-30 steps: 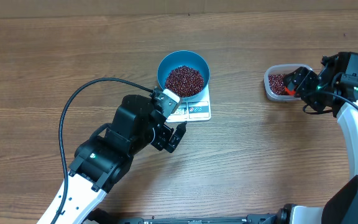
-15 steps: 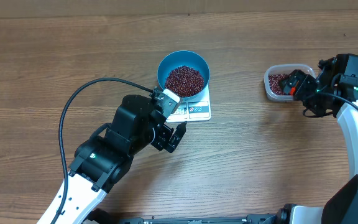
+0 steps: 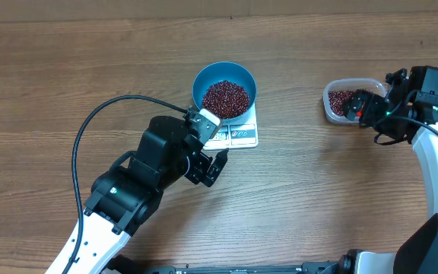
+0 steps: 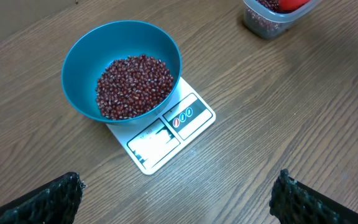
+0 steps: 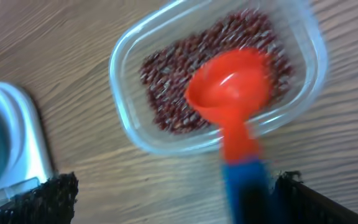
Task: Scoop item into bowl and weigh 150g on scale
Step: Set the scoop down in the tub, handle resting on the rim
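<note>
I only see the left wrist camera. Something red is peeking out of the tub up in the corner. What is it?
Observer: A red scoop with a blue handle, lying on the beans in the clear tub. It looks empty.
Operator: Is the other arm holding it?
Observer: No. The right tool is open wide, with the handle between its jaws.
Operator: Is anything near my own arm?
Observer: A black cable loops over the table beside the left arm.
</note>
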Tool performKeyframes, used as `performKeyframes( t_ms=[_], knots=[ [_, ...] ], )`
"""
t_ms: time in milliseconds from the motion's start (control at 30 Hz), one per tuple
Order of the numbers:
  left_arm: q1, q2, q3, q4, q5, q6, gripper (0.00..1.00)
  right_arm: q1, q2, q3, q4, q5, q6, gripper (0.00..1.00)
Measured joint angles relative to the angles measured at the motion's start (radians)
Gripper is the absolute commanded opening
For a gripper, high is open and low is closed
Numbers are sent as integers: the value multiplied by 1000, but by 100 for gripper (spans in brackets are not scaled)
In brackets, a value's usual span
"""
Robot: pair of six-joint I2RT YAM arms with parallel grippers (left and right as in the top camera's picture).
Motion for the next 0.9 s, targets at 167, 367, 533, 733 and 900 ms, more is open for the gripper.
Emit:
performKeyframes(
  t_ms=[167, 367, 533, 733, 900],
  knots=[
    [0, 0, 0, 0, 0, 0, 99, 0, 0, 0, 35, 79, -10, 100],
    [0, 0, 0, 0, 0, 0, 99, 0, 0, 0, -1, 108, -16, 100],
    [0, 0, 0, 0, 0, 0, 100, 0, 0, 0, -29, 65, -63, 100],
    [0, 0, 0, 0, 0, 0, 100, 0, 0, 27, -101, 37, -111, 100],
    [0, 0, 0, 0, 0, 0, 100, 0, -35, 116, -203, 37, -190, 100]
  ],
)
